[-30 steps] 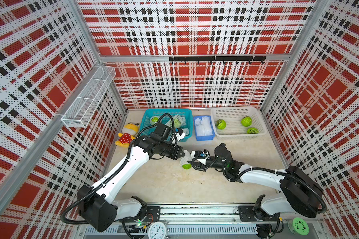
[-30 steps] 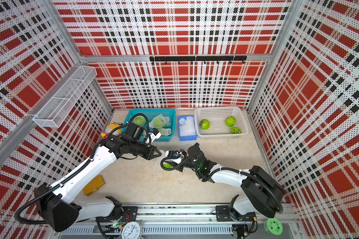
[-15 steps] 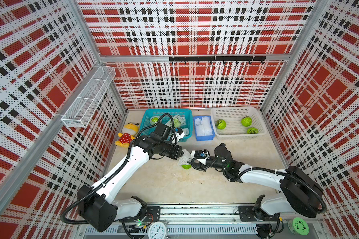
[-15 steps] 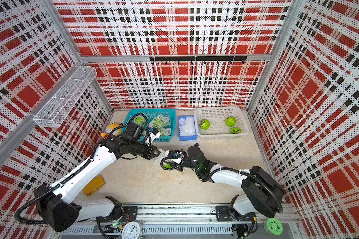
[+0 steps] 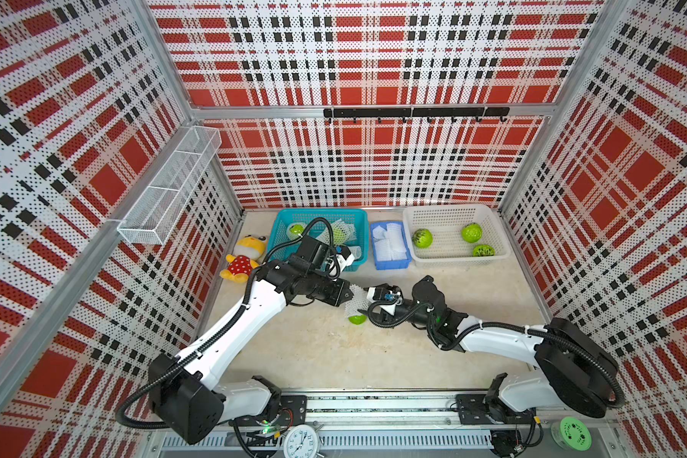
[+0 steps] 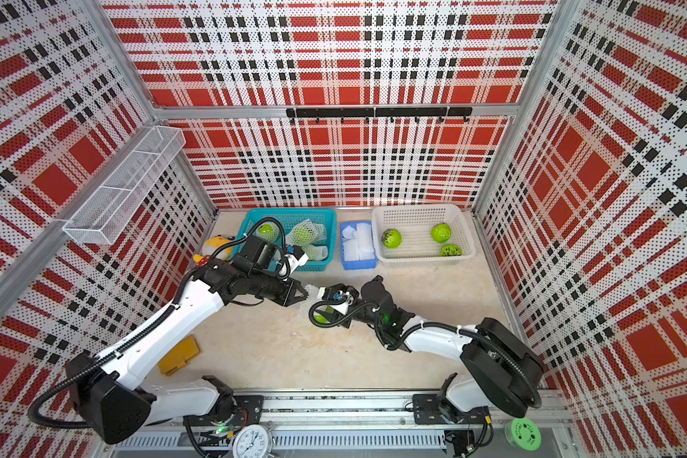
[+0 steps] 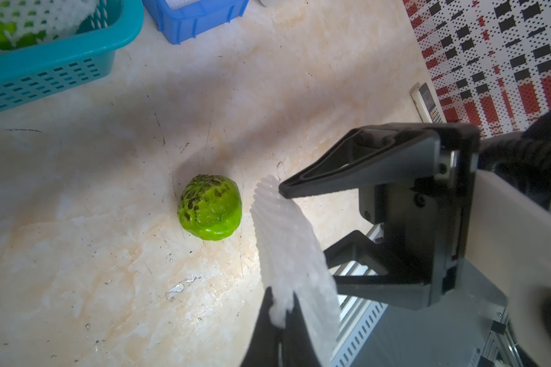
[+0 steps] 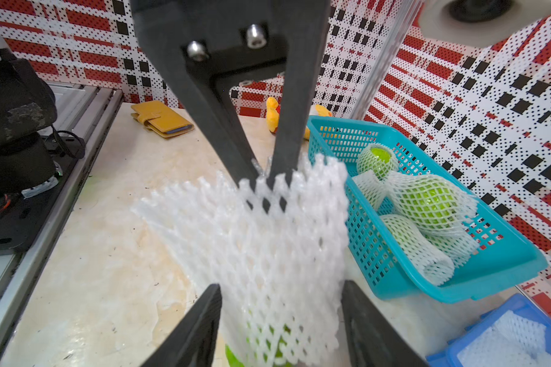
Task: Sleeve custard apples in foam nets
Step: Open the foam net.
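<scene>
Worktop (image 5: 314,349) centre bore one custard apple (image 7: 210,211), just under the hanging foam net (image 8: 268,238). Left gripper (image 8: 263,173) was pinched shut on the net's upper edge. Right gripper (image 8: 280,287) stood wide, a finger on either side of the net. Farther back, a teal basket (image 5: 318,211) held sleeved fruits and a white basket (image 5: 445,207) three bare ones.

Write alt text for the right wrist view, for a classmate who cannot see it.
The left gripper pinches a white foam net by its edge, hanging it between the open fingers of the right gripper. A green custard apple shows behind the net; a teal basket nearby holds netted fruit.
</scene>
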